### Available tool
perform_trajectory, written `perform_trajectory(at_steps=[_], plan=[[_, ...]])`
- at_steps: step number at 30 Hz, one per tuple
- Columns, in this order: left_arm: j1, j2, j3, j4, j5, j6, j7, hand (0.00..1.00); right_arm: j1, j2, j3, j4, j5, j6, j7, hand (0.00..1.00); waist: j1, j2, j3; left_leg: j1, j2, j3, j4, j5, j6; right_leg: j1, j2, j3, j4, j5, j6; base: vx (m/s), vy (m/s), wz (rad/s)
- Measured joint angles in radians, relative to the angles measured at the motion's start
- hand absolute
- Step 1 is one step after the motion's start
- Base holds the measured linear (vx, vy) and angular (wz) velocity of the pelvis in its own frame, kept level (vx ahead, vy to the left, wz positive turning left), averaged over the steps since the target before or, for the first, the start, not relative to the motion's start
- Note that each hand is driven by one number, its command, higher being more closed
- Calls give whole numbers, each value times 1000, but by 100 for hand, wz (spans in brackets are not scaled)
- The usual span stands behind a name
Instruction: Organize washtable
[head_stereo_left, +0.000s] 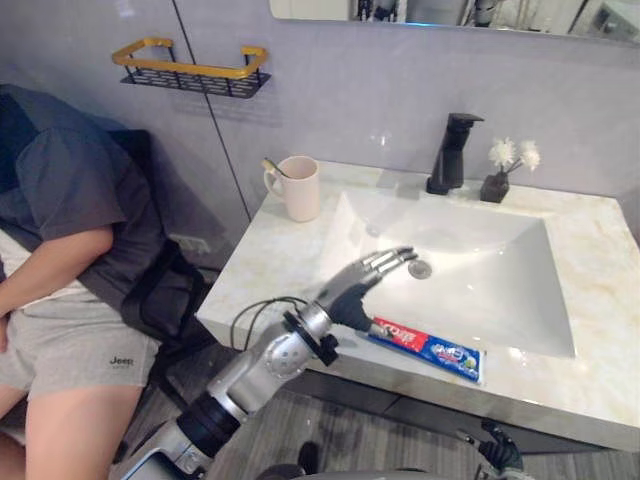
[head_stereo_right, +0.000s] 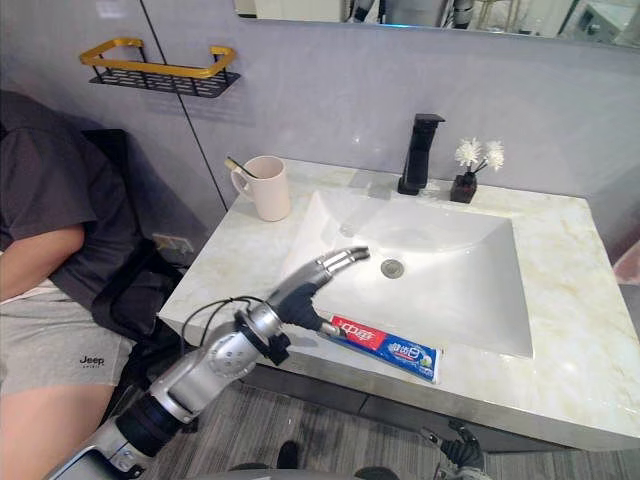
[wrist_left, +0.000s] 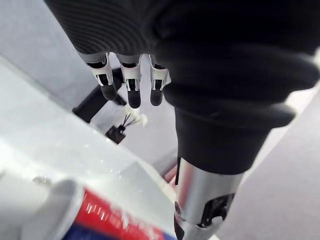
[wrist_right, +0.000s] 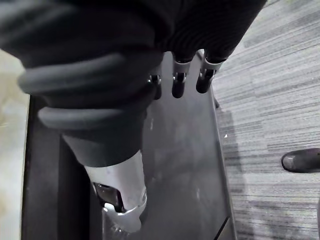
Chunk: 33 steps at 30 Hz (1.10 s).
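Note:
A red and blue toothpaste tube (head_stereo_left: 427, 348) lies on the marble counter's front edge (head_stereo_left: 268, 272), just in front of the white sink basin (head_stereo_left: 490, 280). My left hand (head_stereo_left: 352, 295) hovers over the tube's left end, open, with straight fingers (wrist_left: 130, 87) pointing across the sink rim and nothing held. In the left wrist view the tube's red end (wrist_left: 107, 215) lies below the palm, near the thumb (wrist_left: 200, 200). A pink cup (head_stereo_left: 299, 188) with a toothbrush in it stands at the counter's back left. My right hand (wrist_right: 178, 82) hangs open low beside the dark cabinet front.
A black faucet (head_stereo_left: 452, 152) and a small dark vase of white flowers (head_stereo_left: 497, 180) stand behind the basin. A black and gold wire shelf (head_stereo_left: 190, 68) hangs on the wall at left. A person (head_stereo_left: 70, 250) sits close to the counter's left side.

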Motion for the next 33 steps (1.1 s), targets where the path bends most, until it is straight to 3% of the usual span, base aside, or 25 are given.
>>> perform_trajectory(at_steps=[8, 9, 17, 21, 23, 29, 33], plan=[[0, -9, -15, 96, 69, 14, -19, 0, -14, 1, 8, 0, -1, 0, -3, 0, -3, -4, 2, 10, 7, 15, -32, 13, 1, 2, 9, 14, -33, 22, 1, -13, -6, -6], [0, -9, -15, 99, 69, 13, -18, 100, -15, 1, 9, 0, -1, 0, -3, 0, -4, -4, 2, 10, 7, 15, -32, 13, 1, 2, 9, 14, -35, 22, 2, 0, 0, 0], [-46, -21, -24, 187, 183, 14, -16, 100, -35, 0, 41, 1, -1, 0, -4, 0, -28, -5, 4, 12, 15, 24, -53, 26, -1, 4, 12, 20, -66, 43, -1, -21, -11, -3], [-76, -40, -18, 202, 183, 31, -16, 100, -44, 0, 49, 1, -1, 0, -3, 0, -33, -4, 4, 19, 17, 43, -53, 26, -1, 3, 13, 38, -66, 44, -1, -29, -10, -12], [-86, -43, 4, 219, 183, 36, -16, 100, -55, -2, 67, 1, -1, 0, -3, 0, -51, -3, 9, 20, 19, 46, -54, 26, -2, 3, 13, 41, -67, 46, -1, -39, -15, -7], [-84, -33, 46, 220, 168, 36, -16, 100, -63, -3, 64, -6, -1, -2, -3, 0, -50, 1, 14, 27, 29, 77, -54, 19, -9, 1, 21, 72, -77, 53, -5, -25, -19, -14], [-22, -29, 120, 176, 142, 54, -16, 100, -57, 1, -34, -66, 1, -3, -10, 0, -53, 16, 21, 28, 38, 101, -53, 16, -12, -7, 30, 99, -83, 61, -11, -25, -27, -21]])
